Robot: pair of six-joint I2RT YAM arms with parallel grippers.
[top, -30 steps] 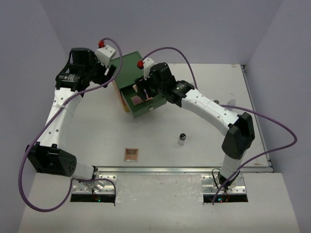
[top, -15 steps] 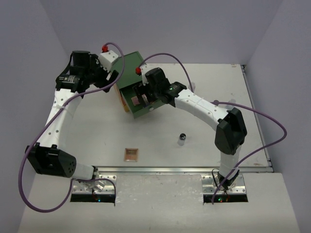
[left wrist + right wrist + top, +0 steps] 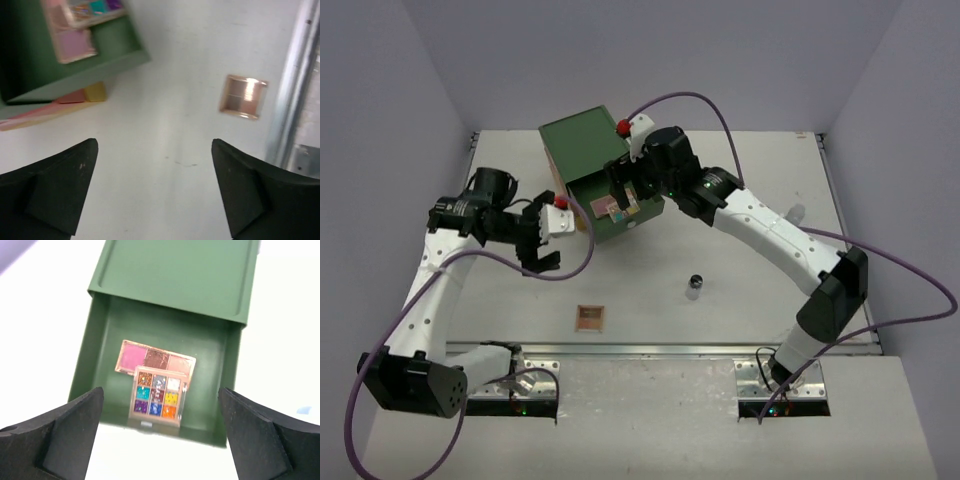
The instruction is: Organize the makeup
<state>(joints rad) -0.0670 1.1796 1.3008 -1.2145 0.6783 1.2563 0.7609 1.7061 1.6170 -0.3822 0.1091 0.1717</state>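
Note:
The green drawer box (image 3: 582,148) stands at the back with its drawer (image 3: 642,222) pulled out. In the drawer lie a pink palette (image 3: 155,357) and, partly over it, a multicolour palette (image 3: 157,396). My right gripper (image 3: 161,392) hovers open above the drawer's front, holding nothing. A tan palette (image 3: 590,318) lies near the table's front edge, also seen as the tan palette (image 3: 243,96) from the left wrist. A black-capped jar (image 3: 695,286) stands to its right. My left gripper (image 3: 548,247) hangs open over bare table, left of the drawer.
Orange and yellow drawer fronts (image 3: 80,96) show under the green drawer (image 3: 75,70). A metal rail (image 3: 292,100) runs along the table's near edge. A faint clear bottle (image 3: 798,212) stands beside the right arm. Purple cables loop above both arms.
My left arm swung from behind the box slightly down to the left of it and opened wide. The right gripper opened wider over the drawer. The box stayed in place.

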